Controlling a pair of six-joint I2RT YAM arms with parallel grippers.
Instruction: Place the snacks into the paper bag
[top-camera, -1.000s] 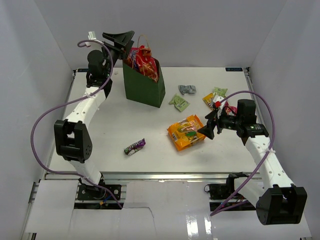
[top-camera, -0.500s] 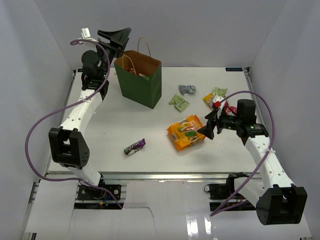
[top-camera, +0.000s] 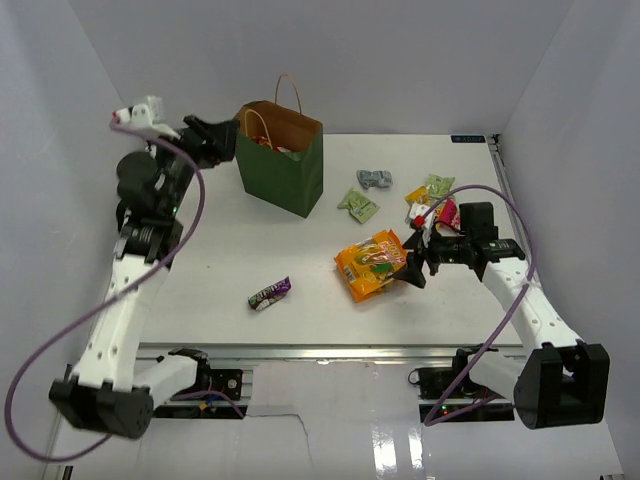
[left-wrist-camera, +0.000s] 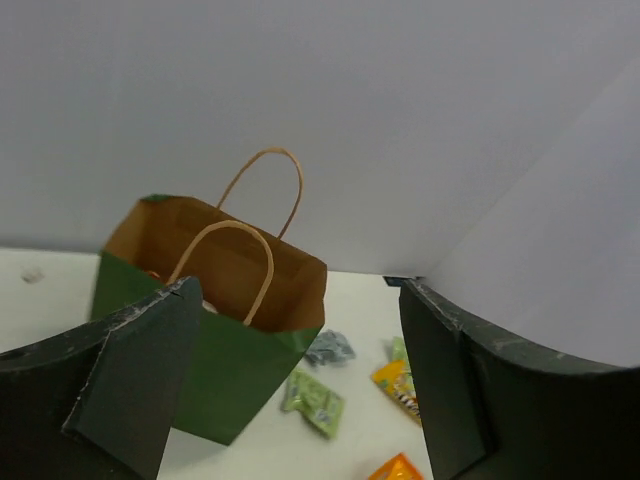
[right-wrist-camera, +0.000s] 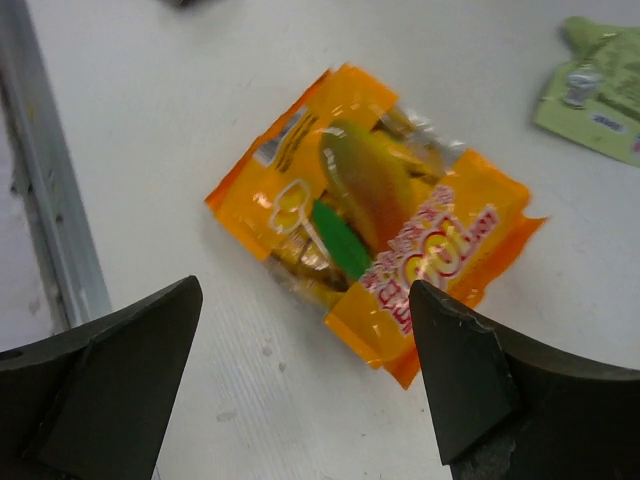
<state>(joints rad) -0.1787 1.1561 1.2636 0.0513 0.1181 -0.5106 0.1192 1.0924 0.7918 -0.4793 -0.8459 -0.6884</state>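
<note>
The dark green paper bag (top-camera: 283, 172) stands upright at the back of the table, left of centre, and it also shows in the left wrist view (left-wrist-camera: 215, 375). My left gripper (top-camera: 215, 135) is open and empty, just left of the bag's top (left-wrist-camera: 297, 290). The orange bag (top-camera: 372, 263) lies flat at centre right. My right gripper (top-camera: 413, 262) is open just right of it, with the orange bag (right-wrist-camera: 375, 225) between and ahead of the jaws (right-wrist-camera: 305, 290). The purple bar (top-camera: 269, 293) lies in front. Grey (top-camera: 374, 179), light-green (top-camera: 358, 205) and yellow (top-camera: 417, 198) packets lie behind.
A second light-green packet (top-camera: 438, 184) and a pink and red packet (top-camera: 447, 212) lie by the right arm's wrist. White walls enclose the table on three sides. A metal rail (top-camera: 320, 350) runs along the near edge.
My left gripper has drawn back from above the bag to its left side. The bag's mouth, filled by a red packet before, now shows open. My right gripper has edged closer to the orange bag.
</note>
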